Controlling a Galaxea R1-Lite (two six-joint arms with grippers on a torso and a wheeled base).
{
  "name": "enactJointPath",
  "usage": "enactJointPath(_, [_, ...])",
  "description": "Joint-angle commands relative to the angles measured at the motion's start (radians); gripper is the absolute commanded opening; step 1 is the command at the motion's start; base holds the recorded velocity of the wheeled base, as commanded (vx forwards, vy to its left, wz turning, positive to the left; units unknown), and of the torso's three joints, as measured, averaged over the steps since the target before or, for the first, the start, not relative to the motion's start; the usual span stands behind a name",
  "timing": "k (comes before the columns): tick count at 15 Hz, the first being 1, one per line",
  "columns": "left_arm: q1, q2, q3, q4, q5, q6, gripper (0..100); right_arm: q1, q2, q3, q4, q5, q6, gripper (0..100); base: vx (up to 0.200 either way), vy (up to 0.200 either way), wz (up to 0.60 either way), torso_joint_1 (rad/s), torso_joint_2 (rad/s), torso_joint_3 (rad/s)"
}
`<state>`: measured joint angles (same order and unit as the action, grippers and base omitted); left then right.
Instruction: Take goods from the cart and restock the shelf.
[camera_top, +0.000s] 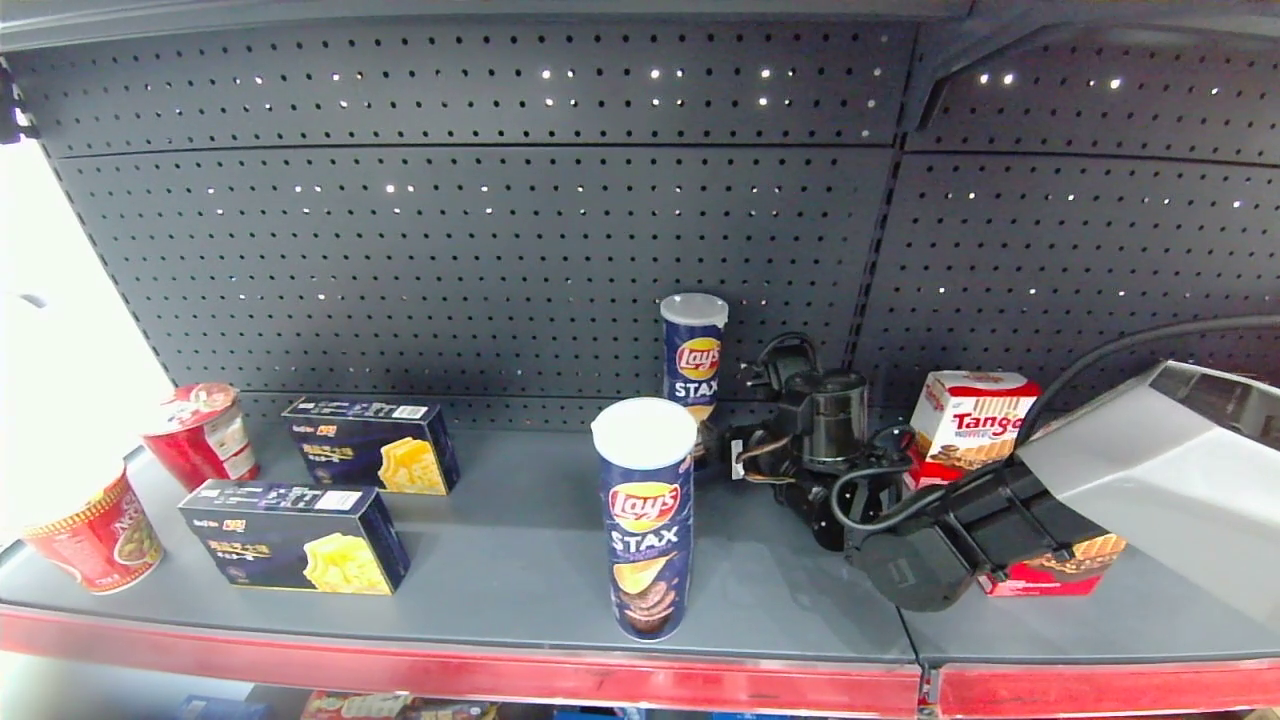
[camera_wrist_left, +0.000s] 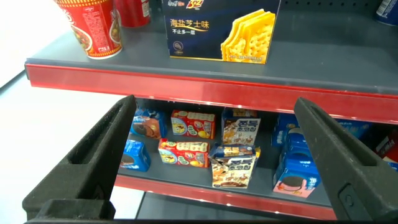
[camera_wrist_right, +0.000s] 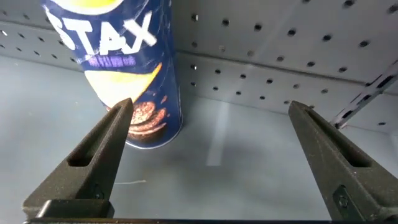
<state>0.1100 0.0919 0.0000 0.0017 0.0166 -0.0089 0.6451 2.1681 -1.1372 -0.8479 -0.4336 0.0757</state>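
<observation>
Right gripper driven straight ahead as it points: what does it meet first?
Probably the perforated back panel: the open right gripper frames only bare shelf. The chips can stands just beside that line; depth unclear.

head: shelf (camera_top: 500, 560) is viewed from above and in front, facing down | left wrist: red front edge (camera_wrist_left: 186, 81) is faced from low and near; the front box (camera_wrist_left: 221, 31), lower left in the head frame, is shared | right wrist: rear can (camera_wrist_right: 134, 68) is seen close, toward the pegboard (camera_wrist_right: 280, 37); shared with head centre

light: bright, even | glare: blown-out white, head view's left edge | distortion: shelf (camera_top: 520, 560) front bows
</observation>
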Motion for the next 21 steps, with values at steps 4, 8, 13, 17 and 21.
enactJointPath(4, [0.000,0.002,0.000,0.000,0.000,0.000,100,0.021,-0.303,0.208,0.007,0.058,-0.021,100,0.000,0.000,0.00,0.000,0.00,0.000])
enactJointPath(8, [0.000,0.002,0.000,0.000,0.000,0.000,100,0.031,-0.516,0.399,-0.007,0.072,-0.068,100,0.000,0.000,0.00,0.000,0.00,0.000])
enactJointPath(13, [0.000,0.002,0.000,0.000,0.000,0.000,100,0.039,-0.961,0.697,-0.005,0.111,-0.097,100,0.000,0.000,0.00,0.000,0.00,0.000])
enactJointPath(17, [0.002,0.002,0.000,0.000,0.000,0.000,100,-0.068,-1.202,0.814,0.024,0.184,-0.163,100,0.000,0.000,0.00,0.000,0.00,0.000])
enactJointPath(21, [0.000,0.002,0.000,0.000,0.000,0.000,100,-0.272,-1.432,0.975,0.098,0.365,-0.169,100,0.000,0.000,0.00,0.000,0.00,0.000])
